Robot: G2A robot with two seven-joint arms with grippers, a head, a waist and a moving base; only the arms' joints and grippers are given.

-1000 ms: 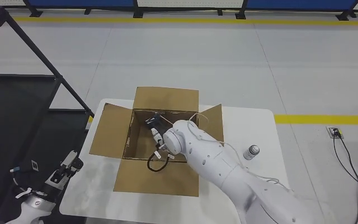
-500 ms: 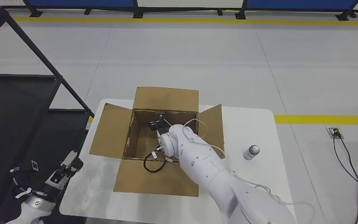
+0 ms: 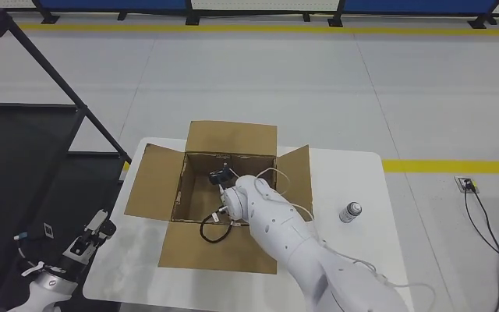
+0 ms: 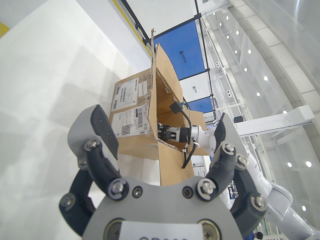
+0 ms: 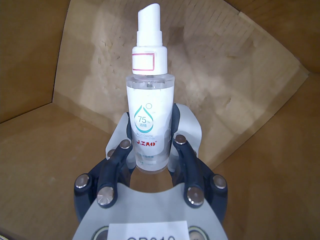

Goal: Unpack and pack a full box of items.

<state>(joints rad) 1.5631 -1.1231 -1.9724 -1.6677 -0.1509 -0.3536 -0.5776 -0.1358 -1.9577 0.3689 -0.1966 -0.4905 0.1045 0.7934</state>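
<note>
One spray bottle [image 5: 149, 93] pinched in right hand [image 5: 152, 116], inside box [image 5: 237, 81], left hand [image 4: 161, 121] spread

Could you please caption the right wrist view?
The right end effector grips a clear spray bottle inside the cardboard box.

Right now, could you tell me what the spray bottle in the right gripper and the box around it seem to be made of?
Spray bottle: clear glossy body, probably plastic, liquid showing through; opaque white pump head. Box: matte brown corrugated cardboard, judging by the ribbed lines on its inner face.
</note>
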